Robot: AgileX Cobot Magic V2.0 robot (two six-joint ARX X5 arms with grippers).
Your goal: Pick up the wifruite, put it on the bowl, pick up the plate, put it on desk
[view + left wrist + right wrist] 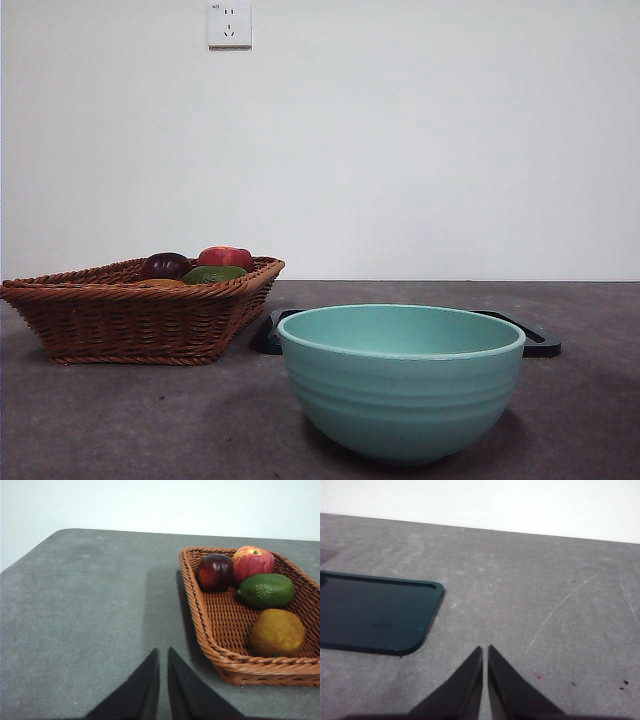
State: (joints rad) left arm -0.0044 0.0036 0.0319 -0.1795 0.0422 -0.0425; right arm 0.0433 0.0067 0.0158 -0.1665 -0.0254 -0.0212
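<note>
Left gripper (163, 652): hanging over bare tabletop just beside the basket's near corner, jaws nearly touching, only a thin slit between the tips, holding nothing.
Right gripper (485, 650): hanging over bare tabletop near the plate's rounded corner, jaws pressed almost together, holding nothing.
Desk (120, 420): lying wide, dark grey and mottled, carrying everything; showing pale scratches in the right wrist view.
Basket (130, 320): sitting on the desk to the bowl's left in the front view, brown wicker, holding four fruits.
Bowl (400, 385): standing upright nearest the front camera, mint green with faint ridges, inside hidden from this low angle.
Plate (375, 612): lying flat behind the bowl, dark, rectangular with rounded corners; ends peeking out on both sides in the front view.
Wifruite (277, 633): resting in the basket, dull brown-orange, just beside the green fruit.
Green fruit (266, 590): lying between wifruite and red fruit.
Red fruit (252, 562): touching the purple fruit.
Purple fruit (215, 572): sitting against the basket's wall.
</note>
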